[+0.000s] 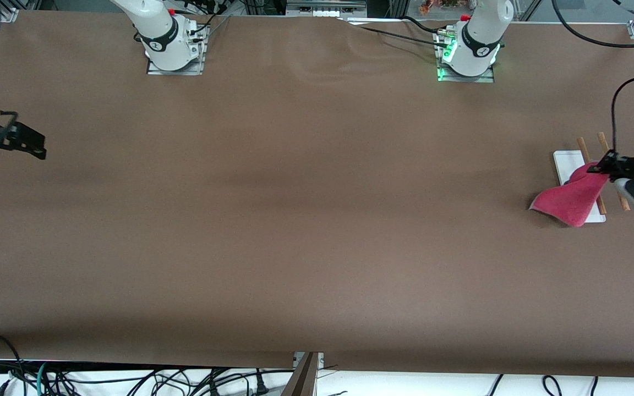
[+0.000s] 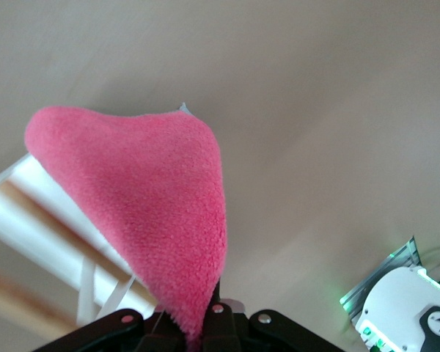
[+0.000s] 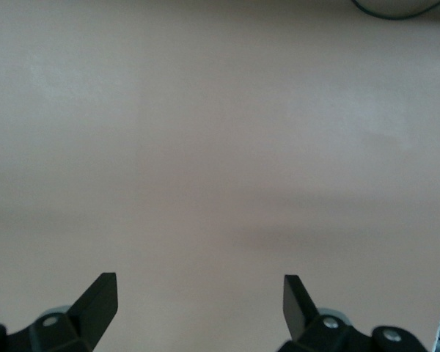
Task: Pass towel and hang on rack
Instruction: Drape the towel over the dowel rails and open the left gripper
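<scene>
The pink-red towel point(image 1: 570, 199) hangs from my left gripper point(image 1: 605, 163), which is shut on one corner and holds it over the rack point(image 1: 566, 160) at the left arm's end of the table. The towel hangs in front of part of the rack's white base and one of its two brown rods point(image 1: 583, 147), and its low end reaches toward the table. In the left wrist view the towel point(image 2: 143, 205) fills the middle, pinched at my left gripper point(image 2: 203, 328), with the rack's base point(image 2: 37, 227) under it. My right gripper point(image 1: 35, 146) is open and empty, waiting over the right arm's end of the table; it also shows in the right wrist view point(image 3: 200, 293).
The brown table cover point(image 1: 295, 209) is bare between the arms. The arm bases point(image 1: 173, 47) stand along the farthest edge from the front camera. Cables point(image 1: 130, 379) lie off the nearest edge. A black cable point(image 1: 615, 110) loops above the rack.
</scene>
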Available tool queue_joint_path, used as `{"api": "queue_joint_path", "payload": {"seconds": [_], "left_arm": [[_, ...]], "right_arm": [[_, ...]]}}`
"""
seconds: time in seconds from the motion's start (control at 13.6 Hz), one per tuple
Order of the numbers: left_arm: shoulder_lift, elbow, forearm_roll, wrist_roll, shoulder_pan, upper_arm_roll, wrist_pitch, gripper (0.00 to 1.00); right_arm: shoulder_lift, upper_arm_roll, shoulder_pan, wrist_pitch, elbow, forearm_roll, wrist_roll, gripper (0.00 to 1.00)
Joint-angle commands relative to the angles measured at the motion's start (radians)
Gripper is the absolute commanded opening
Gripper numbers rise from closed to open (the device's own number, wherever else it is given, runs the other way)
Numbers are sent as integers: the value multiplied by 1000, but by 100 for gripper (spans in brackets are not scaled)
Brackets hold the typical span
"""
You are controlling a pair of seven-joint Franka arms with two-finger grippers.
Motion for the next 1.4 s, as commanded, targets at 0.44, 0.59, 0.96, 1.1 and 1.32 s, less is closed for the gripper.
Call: {"api": "queue_joint_path", "payload": {"seconds": [0.44,0.59,0.96,1.1,1.32], "left_arm": [[63,20,118,136,164,-10,64,0],[83,21,132,149,176,-10,117,0],[129,21,127,207,199,-12,238,0],[131,23,126,207,199,-12,240,8],[128,23,115,207,199,-12,240,100]], "right_arm": [[-125,129,-89,2,-160,81,32,100],[-116,129,-96,4,-160,95,34,100],[-108,129,-99,2,-151,91,29,100],[-104,125,-99,4,-146,83,14,100],[-87,120,-97,2,-122,81,12,100]]}}
